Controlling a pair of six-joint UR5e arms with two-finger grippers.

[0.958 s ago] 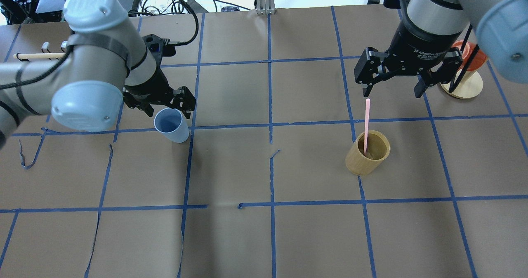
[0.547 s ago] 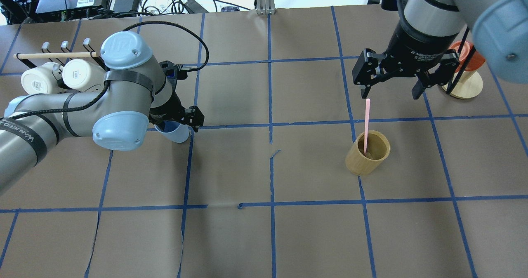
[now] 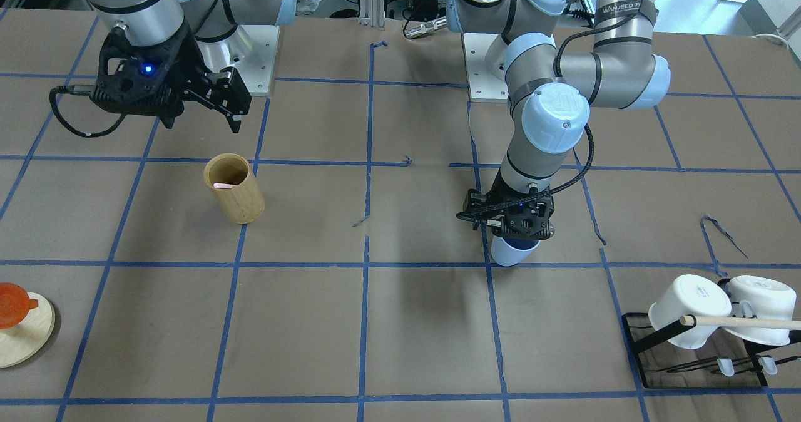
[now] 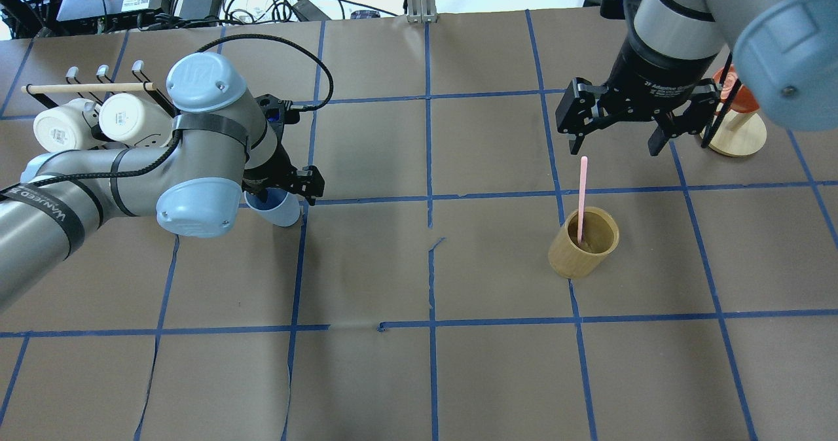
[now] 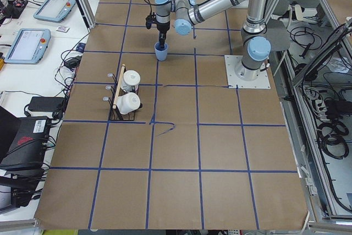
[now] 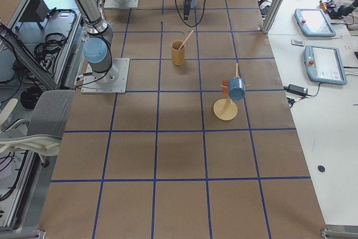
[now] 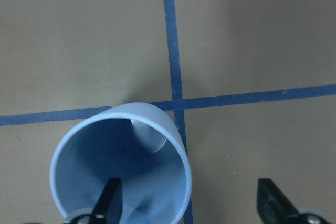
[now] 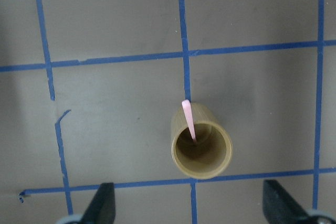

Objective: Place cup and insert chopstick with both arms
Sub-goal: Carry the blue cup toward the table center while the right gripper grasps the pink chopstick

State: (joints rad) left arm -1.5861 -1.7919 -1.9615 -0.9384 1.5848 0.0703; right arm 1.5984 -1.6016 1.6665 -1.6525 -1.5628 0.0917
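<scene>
Left gripper [image 4: 281, 192] is spread wide at the pale blue plastic cup [image 4: 283, 214], one finger [image 7: 108, 199] inside the rim, gripping nothing. That cup sits around 9 o'clock on the brown paper-covered table [image 4: 366, 375]. Right gripper [image 4: 615, 148] is wide open and empty, hanging at 12 o'clock from the round bamboo cup [image 4: 576, 258] holding the thin pink chopstick [image 4: 581, 192].

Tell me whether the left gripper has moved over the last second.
Yes. In the overhead view the left gripper has come down onto the blue cup, ending nearer the tape crossing beside the cup.
</scene>
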